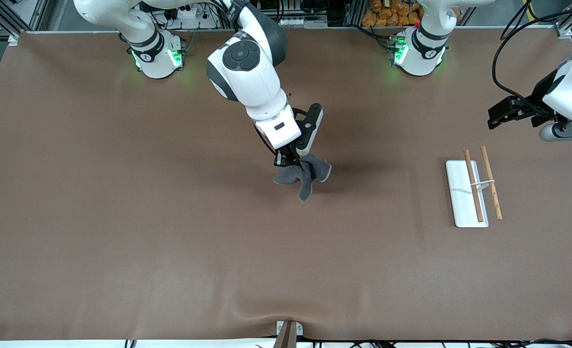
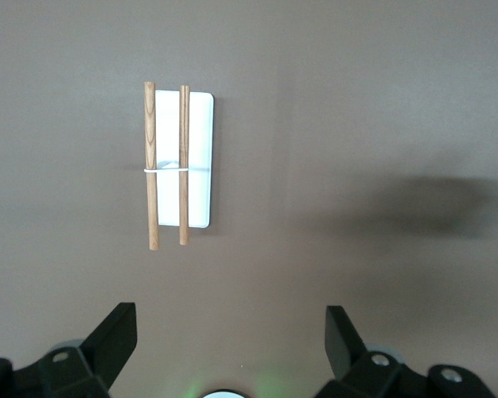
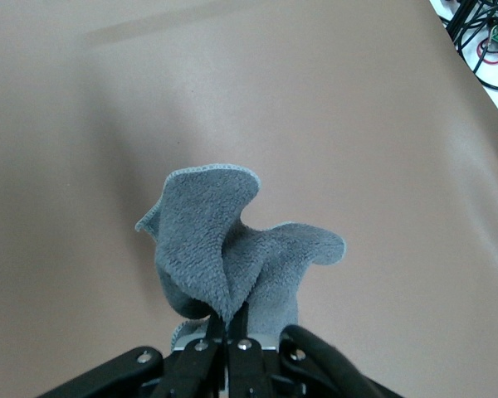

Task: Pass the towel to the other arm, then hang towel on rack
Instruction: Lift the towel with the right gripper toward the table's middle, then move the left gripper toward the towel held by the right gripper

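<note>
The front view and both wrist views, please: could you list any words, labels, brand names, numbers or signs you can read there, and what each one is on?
No readable text in any view.
Round emblems on the base collars of the right arm and the left arm: too small to read.
The towel, held in the right gripper, is unmarked.
The rack is unmarked.
The left gripper, open above the table by the rack, is unmarked.
</note>
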Motion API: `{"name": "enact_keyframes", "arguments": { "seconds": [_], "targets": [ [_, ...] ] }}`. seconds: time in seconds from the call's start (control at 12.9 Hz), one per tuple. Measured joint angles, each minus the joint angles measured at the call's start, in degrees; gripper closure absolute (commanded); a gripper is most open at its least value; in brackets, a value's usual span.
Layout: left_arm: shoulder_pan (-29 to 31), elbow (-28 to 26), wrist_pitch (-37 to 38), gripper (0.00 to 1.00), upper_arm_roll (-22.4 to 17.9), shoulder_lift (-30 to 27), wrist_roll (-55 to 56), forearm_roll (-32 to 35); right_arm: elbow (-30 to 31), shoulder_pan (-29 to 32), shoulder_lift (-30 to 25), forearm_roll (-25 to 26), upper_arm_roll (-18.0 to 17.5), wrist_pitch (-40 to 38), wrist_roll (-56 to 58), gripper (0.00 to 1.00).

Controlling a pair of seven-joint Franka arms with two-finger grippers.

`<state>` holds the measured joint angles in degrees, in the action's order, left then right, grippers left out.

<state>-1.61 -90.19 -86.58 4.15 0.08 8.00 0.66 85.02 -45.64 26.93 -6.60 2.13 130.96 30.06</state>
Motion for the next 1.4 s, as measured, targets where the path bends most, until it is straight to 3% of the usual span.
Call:
{"name": "enact_keyframes", "arguments": {
  "seconds": [0.39,0.7,1.24,1.4],
  "targets": [
    [-0.03,0.00,-0.06,0.00,0.00,0.04,0.00,-0.24,0.06,0.00,0.00,0.00,0.00,0.00,0.02,1.00],
    [-0.35,0.00,-3.58,0.00,0.06,2.71,0.85,-8.70,0.10,1.29,0.00,0.00,0.47,0.08,0.02,1.00],
    [-7.08,0.01,-19.84,0.00,0.80,12.88,5.33,-24.39,0.16,4.03,0.22,0.00,0.43,1.73,0.50,1.00],
    [-10.21,0.08,-23.16,0.00,0.92,15.15,9.91,-25.08,0.21,3.82,0.54,0.00,0.32,2.45,0.50,1.00]
  ]
}}
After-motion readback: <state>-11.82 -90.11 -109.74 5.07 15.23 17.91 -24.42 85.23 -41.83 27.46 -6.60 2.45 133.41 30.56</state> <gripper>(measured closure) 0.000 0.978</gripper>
